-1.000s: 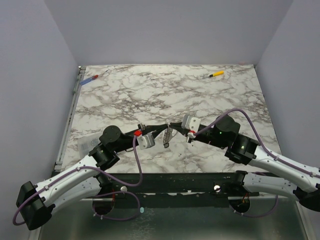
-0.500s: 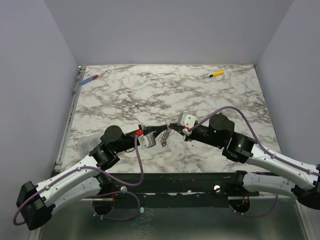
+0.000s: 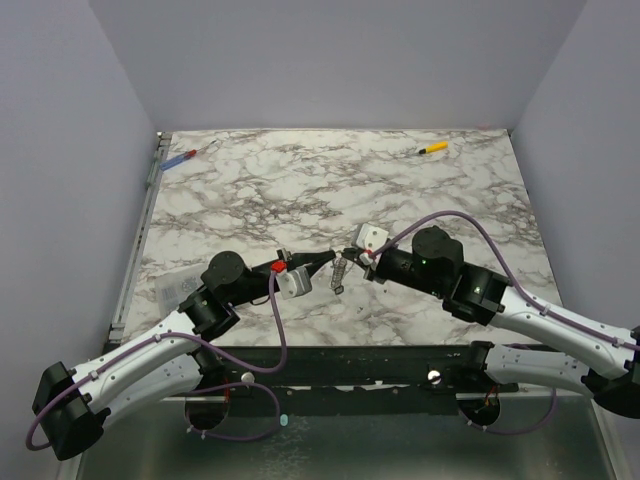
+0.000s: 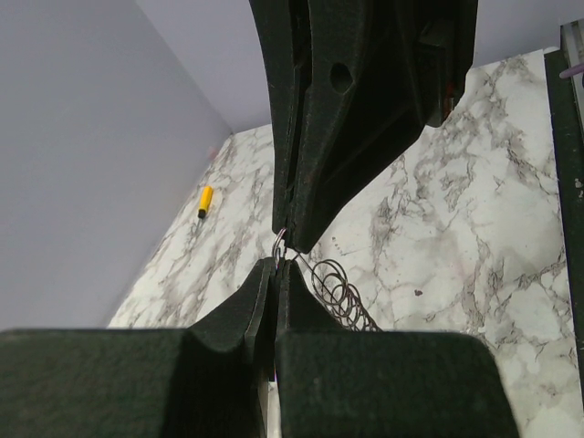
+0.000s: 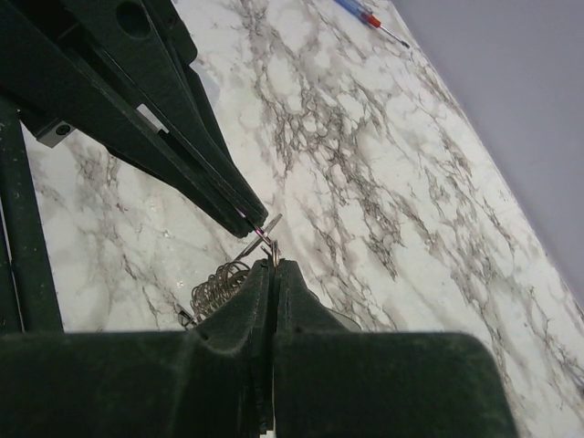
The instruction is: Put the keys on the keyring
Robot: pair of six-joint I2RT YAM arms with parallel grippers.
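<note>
Both grippers meet tip to tip above the middle of the marble table (image 3: 300,190). My left gripper (image 3: 329,258) is shut on a thin flat key (image 5: 265,227) that sticks out of its tip. My right gripper (image 3: 346,252) is shut on the keyring (image 5: 274,253), a tiny shiny loop seen edge-on at its tip. In the left wrist view the keyring (image 4: 279,245) sits between my left gripper (image 4: 276,265) and the right gripper's tip above it. Below the joint hangs a coil of thin wire, which also shows low in the right wrist view (image 5: 215,286).
A yellow-handled tool (image 3: 432,148) lies at the far right of the table, and a blue-and-red tool (image 3: 180,158) at the far left corner. A pale flat item (image 3: 178,288) lies by the left edge. A metal rail (image 3: 140,230) runs along that edge.
My right arm has moved down a little and turned slightly, keeping its tip by the left gripper's tip. The hanging coil swung slightly. The left arm has stayed in place.
</note>
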